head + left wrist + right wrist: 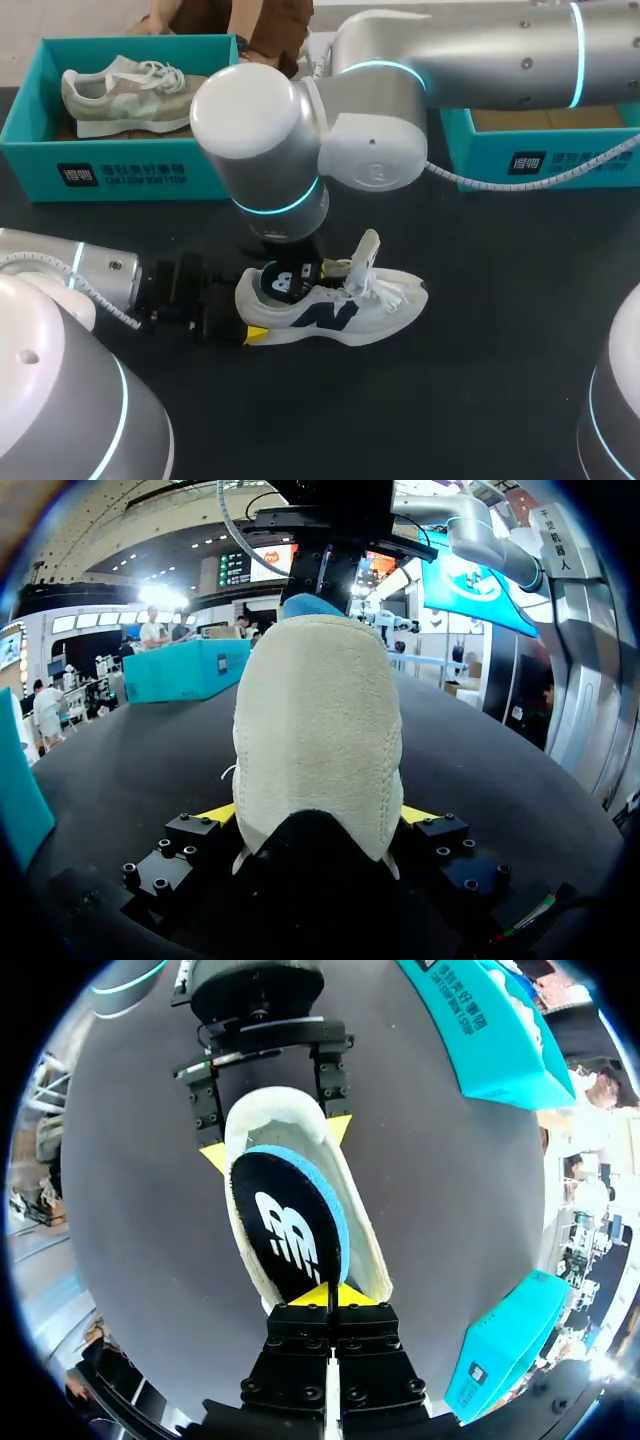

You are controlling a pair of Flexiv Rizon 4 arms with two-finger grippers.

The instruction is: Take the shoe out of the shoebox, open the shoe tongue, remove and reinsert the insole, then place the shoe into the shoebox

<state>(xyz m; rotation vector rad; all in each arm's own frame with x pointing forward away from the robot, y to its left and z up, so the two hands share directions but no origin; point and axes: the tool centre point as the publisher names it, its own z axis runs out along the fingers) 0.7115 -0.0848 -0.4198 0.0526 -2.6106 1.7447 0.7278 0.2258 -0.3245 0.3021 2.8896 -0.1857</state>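
A white shoe with a navy side logo lies on the black table, toe to the right, its tongue pulled up. From the left, my left gripper clasps the heel, a yellow fingertip pressing on each side. My right arm reaches over from the right and its gripper hangs above the shoe's opening. It is shut on the edge of a black insole with a blue rim and white logo. The insole stands half inside the shoe, tilted.
A teal shoebox at the back left holds a second, beige shoe. Another teal box stands at the back right, behind my right arm. A white cable hangs from that arm.
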